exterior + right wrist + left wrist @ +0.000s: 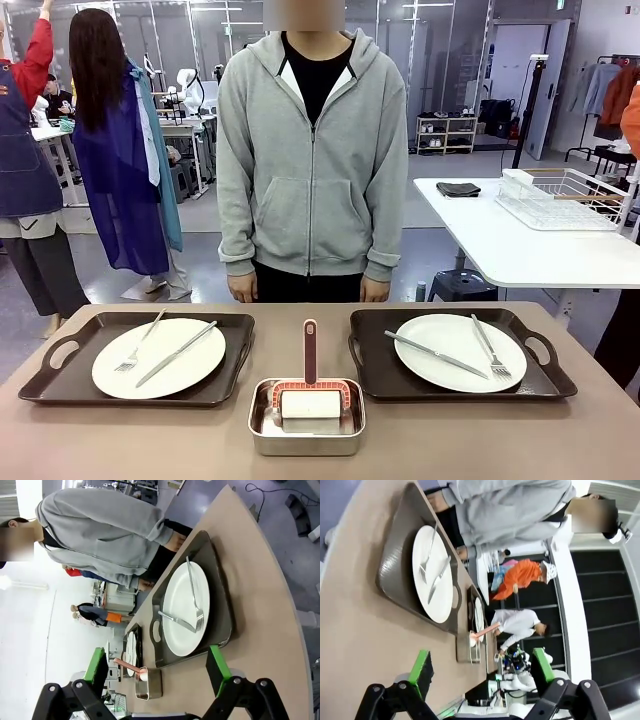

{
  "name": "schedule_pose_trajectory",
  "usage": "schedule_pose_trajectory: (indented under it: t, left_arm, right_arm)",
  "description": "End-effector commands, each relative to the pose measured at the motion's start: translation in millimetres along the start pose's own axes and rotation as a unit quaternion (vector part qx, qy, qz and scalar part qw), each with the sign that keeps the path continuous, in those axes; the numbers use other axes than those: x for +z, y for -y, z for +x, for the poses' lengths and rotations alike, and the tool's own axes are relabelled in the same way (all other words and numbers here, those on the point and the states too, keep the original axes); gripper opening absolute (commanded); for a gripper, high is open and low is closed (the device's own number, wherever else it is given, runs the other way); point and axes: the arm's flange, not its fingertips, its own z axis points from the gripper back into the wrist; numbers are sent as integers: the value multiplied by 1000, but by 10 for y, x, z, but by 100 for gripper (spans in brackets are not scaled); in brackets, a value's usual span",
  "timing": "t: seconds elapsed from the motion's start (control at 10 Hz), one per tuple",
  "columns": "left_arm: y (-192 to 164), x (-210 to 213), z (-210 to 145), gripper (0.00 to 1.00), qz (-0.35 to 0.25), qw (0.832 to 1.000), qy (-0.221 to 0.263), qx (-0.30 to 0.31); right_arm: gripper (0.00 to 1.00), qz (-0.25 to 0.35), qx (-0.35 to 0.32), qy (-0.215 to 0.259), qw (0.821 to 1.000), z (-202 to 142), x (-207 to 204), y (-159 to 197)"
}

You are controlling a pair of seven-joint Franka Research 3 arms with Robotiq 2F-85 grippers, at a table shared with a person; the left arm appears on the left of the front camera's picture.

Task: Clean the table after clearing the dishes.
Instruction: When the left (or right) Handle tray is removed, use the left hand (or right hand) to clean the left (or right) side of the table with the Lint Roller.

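The tin (306,425) stands mid-table. Just left of it lies the left tray (140,357), just right the right tray (455,352), leaving 2 narrow gaps. The roller (307,404) handle juts beyond the tin between them. Bare table (130,440) flanks the tin nearside. Beyond it a person (312,160) stands at the far edge.

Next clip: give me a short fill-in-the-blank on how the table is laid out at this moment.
1. Each white plate sits on a dark brown ____.
2. On each plate lie a knife and a ____.
3. The roller with the red handle rests inside a metal ____.
4. The left gripper and right gripper are both ____.
Missing words: tray; fork; tin; open.
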Motion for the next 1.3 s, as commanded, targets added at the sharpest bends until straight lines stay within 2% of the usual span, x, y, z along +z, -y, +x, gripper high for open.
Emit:
schedule_pose_trajectory:
  t: [0.0,0.1,0.2,1.2]
  left_arm:
    - [127,60,-56,100,12,999,48,-23]
    - [89,84,-38,100,29,997,66,-9]
    - [41,98,1,100,3,1000,18,-7]
    - [41,98,1,100,3,1000,18,-7]
  right_arm:
    - [100,-19,9,4,1000,-102,-22,-112]
    - [100,-36,7,-5,999,-103,-53,-85]
    - [100,-3,5,0,1000,11,-11,-33]
    - [100,-3,5,0,1000,11,-11,-33]
